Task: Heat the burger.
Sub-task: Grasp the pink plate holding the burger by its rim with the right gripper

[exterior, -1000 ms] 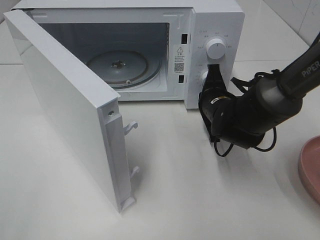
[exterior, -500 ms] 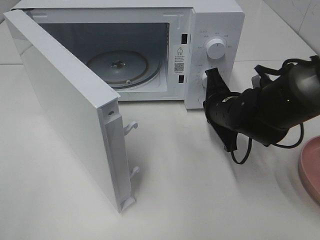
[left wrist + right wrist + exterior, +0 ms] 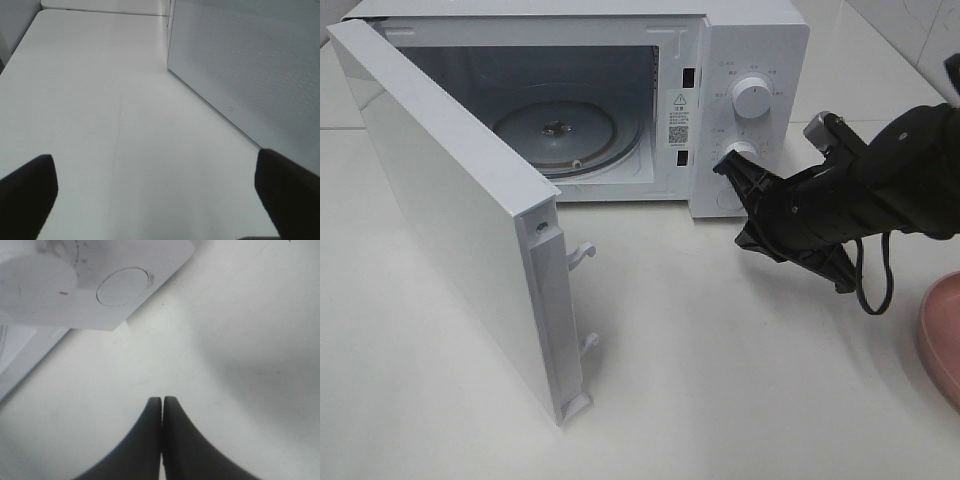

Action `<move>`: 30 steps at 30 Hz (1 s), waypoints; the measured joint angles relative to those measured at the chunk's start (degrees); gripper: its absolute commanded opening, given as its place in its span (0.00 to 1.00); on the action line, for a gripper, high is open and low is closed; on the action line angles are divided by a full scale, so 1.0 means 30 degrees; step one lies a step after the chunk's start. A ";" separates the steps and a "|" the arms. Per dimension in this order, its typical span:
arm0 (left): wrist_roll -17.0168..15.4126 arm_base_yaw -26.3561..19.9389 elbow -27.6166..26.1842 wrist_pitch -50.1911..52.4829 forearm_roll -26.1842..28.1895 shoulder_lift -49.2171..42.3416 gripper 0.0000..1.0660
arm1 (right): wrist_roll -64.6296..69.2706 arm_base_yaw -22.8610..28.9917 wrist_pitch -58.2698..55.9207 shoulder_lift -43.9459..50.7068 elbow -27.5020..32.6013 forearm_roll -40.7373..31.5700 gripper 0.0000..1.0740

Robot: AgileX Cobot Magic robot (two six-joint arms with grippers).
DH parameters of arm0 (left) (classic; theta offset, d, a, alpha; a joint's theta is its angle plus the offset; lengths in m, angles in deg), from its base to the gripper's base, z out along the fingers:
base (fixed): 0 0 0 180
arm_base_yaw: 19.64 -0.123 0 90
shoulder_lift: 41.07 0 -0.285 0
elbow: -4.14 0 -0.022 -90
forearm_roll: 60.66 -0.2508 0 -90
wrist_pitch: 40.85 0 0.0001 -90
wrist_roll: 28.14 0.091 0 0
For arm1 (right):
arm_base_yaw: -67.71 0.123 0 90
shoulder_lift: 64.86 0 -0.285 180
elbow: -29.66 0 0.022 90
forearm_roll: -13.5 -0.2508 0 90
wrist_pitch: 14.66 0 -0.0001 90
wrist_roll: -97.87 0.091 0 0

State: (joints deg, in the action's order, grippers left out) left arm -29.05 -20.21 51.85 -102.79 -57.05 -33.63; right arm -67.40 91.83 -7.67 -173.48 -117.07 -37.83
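Note:
The burger is out of view in every frame. The white microwave [image 3: 760, 45] stands with its door [image 3: 450, 210] swung wide open and its glass turntable [image 3: 560, 132] bare. My right gripper [image 3: 732, 168] is shut with nothing in it. It hovers just in front of the lower knob [image 3: 740, 152] of the control panel. In the right wrist view the pressed-together fingertips [image 3: 162, 405] hang over the table below the panel's round button [image 3: 123, 286]. My left gripper [image 3: 155, 187] is open over bare table beside the microwave's door [image 3: 250, 65], and holds nothing.
A pink plate [image 3: 942, 335] pokes in at the right edge of the table. The open door juts far out toward the front left. The right arm's cable [image 3: 872, 285] dangles below it.
The right arm has drawn back to the right and turned, its shut gripper moving off the lower part of the control panel. The microwave and its door have not moved.

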 measured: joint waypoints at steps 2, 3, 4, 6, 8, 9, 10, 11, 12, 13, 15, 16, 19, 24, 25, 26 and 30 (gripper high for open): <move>0.0000 0.0000 0.0000 0.0000 0.0000 0.0000 0.94 | -0.1394 -0.0535 -0.1318 0.0344 0.0000 0.0191 0.00; 0.0000 0.0000 0.0000 0.0000 0.0000 0.0000 0.94 | -0.1394 -0.0535 -0.1318 0.0344 0.0000 0.0191 0.00; 0.0000 0.0000 0.0000 0.0000 0.0000 0.0000 0.94 | -0.2693 -0.1070 -0.2597 0.0630 0.0000 0.0707 0.00; 0.0000 0.0000 0.0000 0.0000 0.0000 0.0000 0.94 | -0.3170 -0.1318 -0.3266 0.0840 0.0000 0.1108 0.00; 0.0000 0.0000 0.0000 0.0000 0.0000 0.0000 0.94 | -0.3782 -0.1910 -0.5233 0.1356 0.0000 0.2712 0.00; 0.0000 0.0000 0.0000 0.0000 0.0000 0.0000 0.94 | -0.3782 -0.1910 -0.5233 0.1356 0.0000 0.2712 0.00; 0.0000 0.0000 0.0000 0.0000 0.0000 0.0000 0.94 | -0.3915 -0.2196 -0.6303 0.1719 0.0000 0.4011 0.00; 0.0000 0.0000 0.0000 0.0000 0.0000 0.0000 0.94 | -0.4011 -0.2368 -0.7410 0.2082 -0.0038 0.5691 0.00; 0.0000 0.0000 0.0000 0.0000 0.0000 0.0000 0.94 | -0.4011 -0.2368 -0.7410 0.2082 -0.0038 0.5691 0.00; 0.0000 0.0000 0.0000 0.0000 0.0000 0.0000 0.94 | -0.4087 -0.2387 -0.8041 0.2292 -0.0115 0.6589 0.00; 0.0000 0.0000 0.0000 0.0000 0.0000 0.0000 0.94 | -0.4106 -0.2464 -0.9167 0.2693 -0.0325 0.8174 0.00; 0.0000 0.0000 0.0000 0.0000 0.0000 0.0000 0.94 | -0.4106 -0.2464 -0.9817 0.2884 -0.0477 0.8824 0.00; 0.0000 0.0000 0.0000 0.0000 0.0000 0.0000 0.94 | -0.4106 -0.2464 -1.2089 0.3877 -0.1070 1.1459 0.02; 0.0000 0.0000 0.0000 0.0000 0.0000 0.0000 0.94 | -0.4106 -0.2464 -1.3503 0.4870 -0.1375 1.2834 0.04; 0.0000 0.0000 0.0000 0.0000 0.0000 0.0000 0.94 | -0.4106 -0.2464 -1.3503 0.4870 -0.1375 1.2834 0.04; 0.0000 0.0000 0.0000 0.0000 0.0000 0.0000 0.94 | -0.4106 -0.2483 -1.3980 0.5367 -0.1432 1.3331 0.08; 0.0000 0.0000 0.0000 0.0000 0.0000 0.0000 0.94 | -0.4068 -0.2521 -1.5050 0.6226 -0.1432 1.4534 0.37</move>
State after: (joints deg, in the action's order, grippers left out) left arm -29.05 -20.21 51.85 -102.79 -57.05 -33.63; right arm -79.61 84.27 -52.82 -154.80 -121.36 5.77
